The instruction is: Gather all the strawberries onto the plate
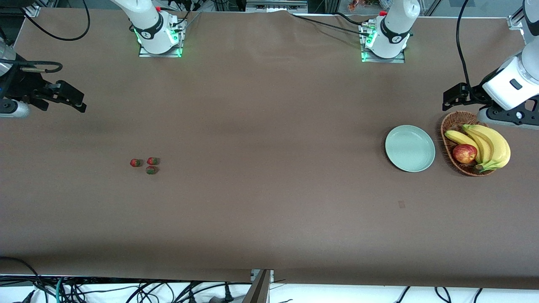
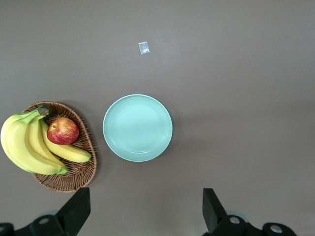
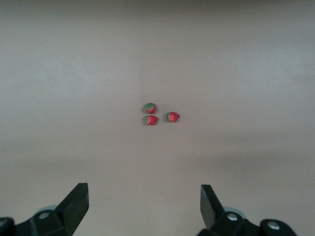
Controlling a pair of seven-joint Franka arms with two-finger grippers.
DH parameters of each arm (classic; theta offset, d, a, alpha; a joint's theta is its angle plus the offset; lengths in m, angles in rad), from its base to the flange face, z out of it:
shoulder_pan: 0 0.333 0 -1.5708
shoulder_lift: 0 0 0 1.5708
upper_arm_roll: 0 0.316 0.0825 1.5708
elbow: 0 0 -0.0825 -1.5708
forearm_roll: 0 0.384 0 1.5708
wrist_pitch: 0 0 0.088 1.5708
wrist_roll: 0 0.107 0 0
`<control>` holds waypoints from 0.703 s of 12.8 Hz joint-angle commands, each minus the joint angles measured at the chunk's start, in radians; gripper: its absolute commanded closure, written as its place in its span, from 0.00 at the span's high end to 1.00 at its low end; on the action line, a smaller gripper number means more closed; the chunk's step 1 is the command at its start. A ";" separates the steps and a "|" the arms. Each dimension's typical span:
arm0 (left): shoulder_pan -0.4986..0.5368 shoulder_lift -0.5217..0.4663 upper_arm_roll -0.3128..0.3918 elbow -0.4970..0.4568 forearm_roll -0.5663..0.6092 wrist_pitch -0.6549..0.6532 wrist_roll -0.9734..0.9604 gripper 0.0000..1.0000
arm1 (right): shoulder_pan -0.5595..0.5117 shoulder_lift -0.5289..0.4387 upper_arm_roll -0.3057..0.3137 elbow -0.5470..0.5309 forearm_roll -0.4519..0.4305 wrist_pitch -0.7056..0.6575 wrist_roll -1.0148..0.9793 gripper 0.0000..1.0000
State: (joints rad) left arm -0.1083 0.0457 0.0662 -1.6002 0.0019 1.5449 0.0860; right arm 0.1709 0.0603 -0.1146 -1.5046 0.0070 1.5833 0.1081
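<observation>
No text, label or number is readable anywhere (arm-base marks too small).

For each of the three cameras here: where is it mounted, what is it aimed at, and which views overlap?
Front view: high across the table, facing both bases; shows strawberries, plate, basket, left tool, right tool.
Left wrist view: on the left arm, looking down at the plate and basket; open left tool shows.
Right wrist view: on the right arm, above the strawberries; open right tool shows.
Each wrist view overlaps only the front view.
</observation>
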 commanded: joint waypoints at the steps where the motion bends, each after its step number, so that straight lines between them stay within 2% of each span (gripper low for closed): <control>1: -0.004 -0.023 0.003 -0.015 -0.005 0.003 0.000 1.00 | -0.013 0.003 0.010 0.007 -0.001 0.000 -0.008 1.00; 5: -0.004 -0.021 0.004 -0.007 -0.005 0.001 0.006 1.00 | -0.010 0.004 0.012 0.001 -0.009 -0.011 -0.039 1.00; 9: -0.004 -0.021 0.004 -0.006 -0.005 0.000 0.006 1.00 | -0.004 0.073 0.012 0.000 -0.004 -0.014 -0.133 1.00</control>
State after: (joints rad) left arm -0.1083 0.0422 0.0662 -1.5998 0.0019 1.5454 0.0861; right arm 0.1693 0.0929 -0.1084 -1.5097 0.0070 1.5772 0.0091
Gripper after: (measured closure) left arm 0.000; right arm 0.000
